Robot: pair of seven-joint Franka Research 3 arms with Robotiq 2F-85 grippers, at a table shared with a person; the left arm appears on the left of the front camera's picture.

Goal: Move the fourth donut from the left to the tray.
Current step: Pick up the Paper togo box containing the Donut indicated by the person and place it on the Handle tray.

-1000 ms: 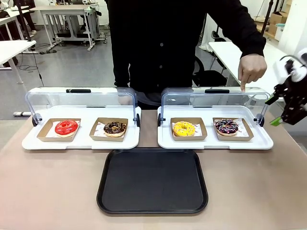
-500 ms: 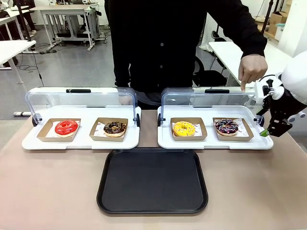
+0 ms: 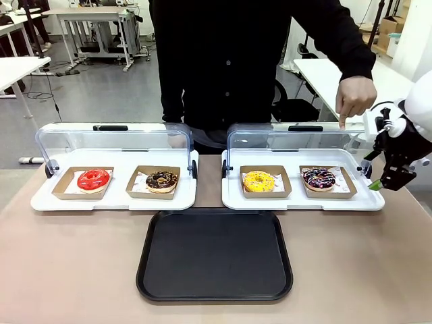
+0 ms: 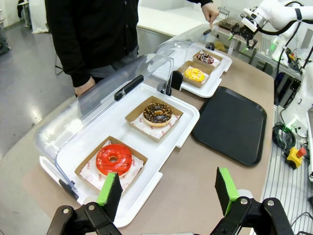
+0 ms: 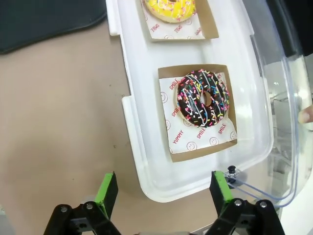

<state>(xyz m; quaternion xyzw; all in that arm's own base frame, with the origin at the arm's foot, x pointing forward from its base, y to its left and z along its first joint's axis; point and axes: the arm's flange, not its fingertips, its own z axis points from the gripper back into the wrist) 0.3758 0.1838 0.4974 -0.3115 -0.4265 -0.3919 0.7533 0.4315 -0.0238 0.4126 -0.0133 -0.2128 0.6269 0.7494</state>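
Above the bench's (image 5: 63,122) right end, hovers in approach, right gripper (image 5: 163,183) spread, short of the 4th donut (image 5: 203,98) in its cardboard holder (image 5: 200,152); next needs descending, pinching, carrying to the tray (image 3: 214,255).

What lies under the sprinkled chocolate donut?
A printed paper sheet inside a brown cardboard holder, on the white display tray. The paper directly beneath the donut is covered.
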